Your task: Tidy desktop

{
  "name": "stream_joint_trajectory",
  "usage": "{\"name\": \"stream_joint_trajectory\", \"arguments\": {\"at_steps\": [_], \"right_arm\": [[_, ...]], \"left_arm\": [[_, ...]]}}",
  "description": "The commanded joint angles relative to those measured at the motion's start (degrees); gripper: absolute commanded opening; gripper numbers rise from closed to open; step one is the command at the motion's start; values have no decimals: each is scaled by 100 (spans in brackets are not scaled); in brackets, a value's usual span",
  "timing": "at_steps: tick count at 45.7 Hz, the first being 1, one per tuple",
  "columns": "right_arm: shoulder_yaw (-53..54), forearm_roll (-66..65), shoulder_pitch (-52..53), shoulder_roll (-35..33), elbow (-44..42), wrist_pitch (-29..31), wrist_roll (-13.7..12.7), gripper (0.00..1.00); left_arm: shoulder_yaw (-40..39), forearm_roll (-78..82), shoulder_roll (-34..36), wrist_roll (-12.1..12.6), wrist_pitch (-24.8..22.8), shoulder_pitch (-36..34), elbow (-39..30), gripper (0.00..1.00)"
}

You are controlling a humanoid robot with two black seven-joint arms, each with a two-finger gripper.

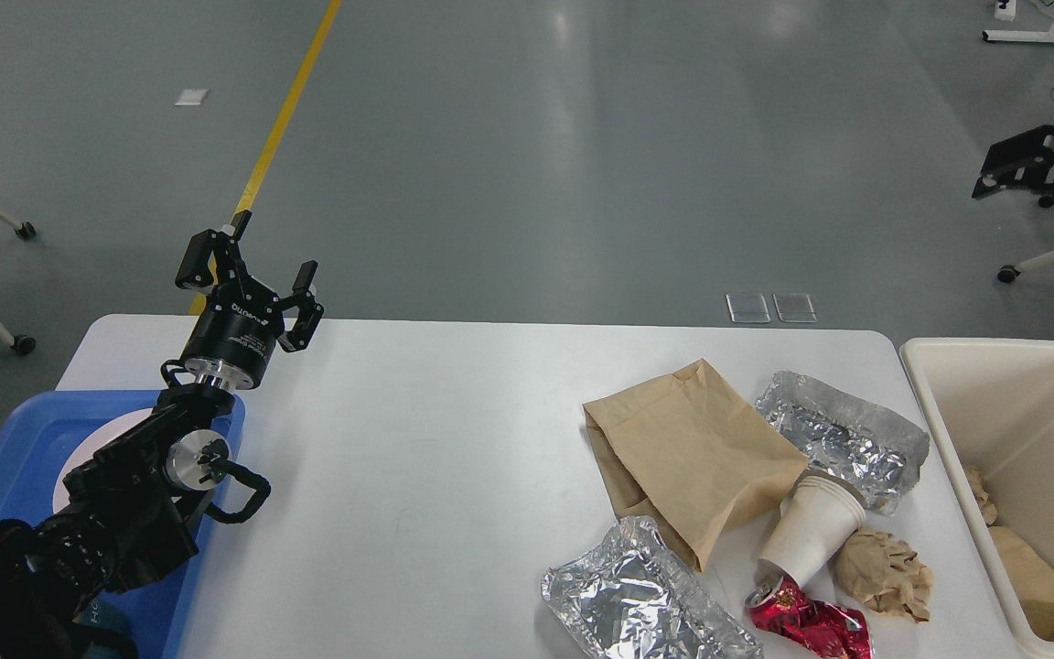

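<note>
The wide white matte counter [417, 458] with rounded corners spans the middle of the view. It is rigid and fixed, so nothing about it needs gripping; I judge the light, crushable litter on its right end is what gets picked. The left tool [248, 270] hovers wide and empty. The right tool [1035, 169] is blurred, so I cannot tell its state.

Bright, even light falls from overhead. It leaves soft pale glare patches on the grey floor [573, 137] and sharp glints on the crumpled foil [843, 439]. Shadows on my white surface [426, 439] are faint and short. Most of the view is crisp; my right gripper [1044, 169] is motion-blurred at the edge.
</note>
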Motion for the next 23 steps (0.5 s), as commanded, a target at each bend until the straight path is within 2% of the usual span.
{"name": "stream_joint_trajectory", "arguments": {"at_steps": [1,4,11,18,23], "right_arm": [[-490,9,22,253,427,7,-2,100],[-507,27,48,280,919,7,-2,100],[-542,44,22,587,1429,-89,-10,100],[-525,27,-627,833,1395,-159,-10,100],[-429,35,-1172,860,1324,-686,-10,100]], "left_arm": [[0,-1,6,0,7,0,0,97],[0,-1,6,0,7,0,0,96],[0,8,-3,0,7,0,0,96],[0,8,-3,0,-1,9,0,96],[0,8,-3,0,7,0,0,97]]}}
